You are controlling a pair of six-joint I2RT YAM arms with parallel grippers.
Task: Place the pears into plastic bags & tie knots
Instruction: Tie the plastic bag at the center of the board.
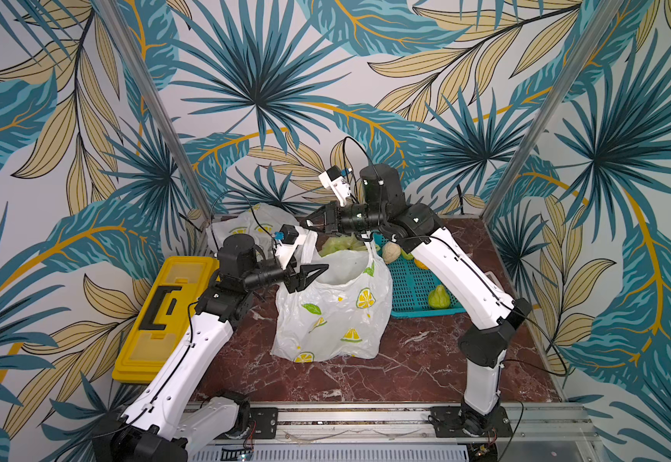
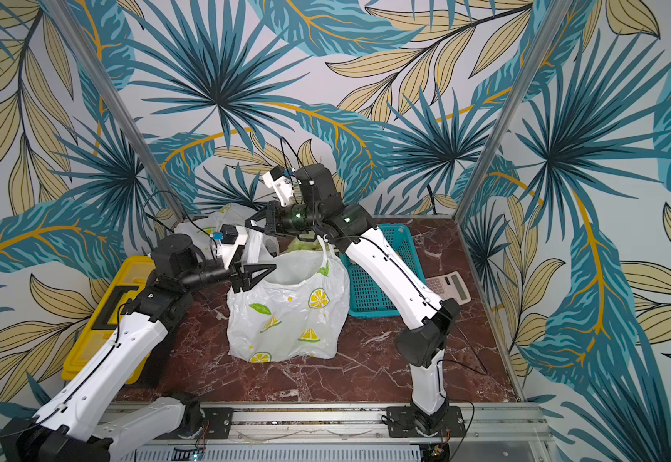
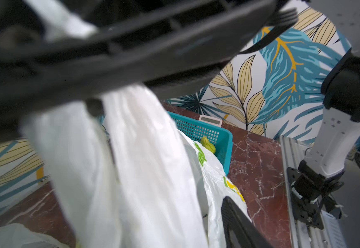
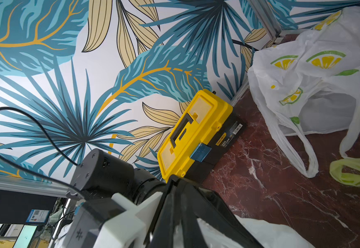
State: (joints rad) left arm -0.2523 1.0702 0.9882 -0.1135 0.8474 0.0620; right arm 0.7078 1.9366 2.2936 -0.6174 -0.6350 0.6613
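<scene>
- Right fingers are pinched closed on a loop handle of the white bag. The left fingers stand apart with a strip of white handle plastic running between them.
- That bag stands mid-tabletop, a red-brown marble surface with white veins.
- A teal basket at the rear right holds a green pear and a cream pear.
- Behind the bag lies a yellow-green bag. A second white bag slumps in the far left corner.
- A yellow toolbox lines the left edge, and a calculator lies beyond the basket.
- Leaf-print walls enclose three sides, with aluminium posts at the rear corners. A metal rail along the front carries both arm bases.
</scene>
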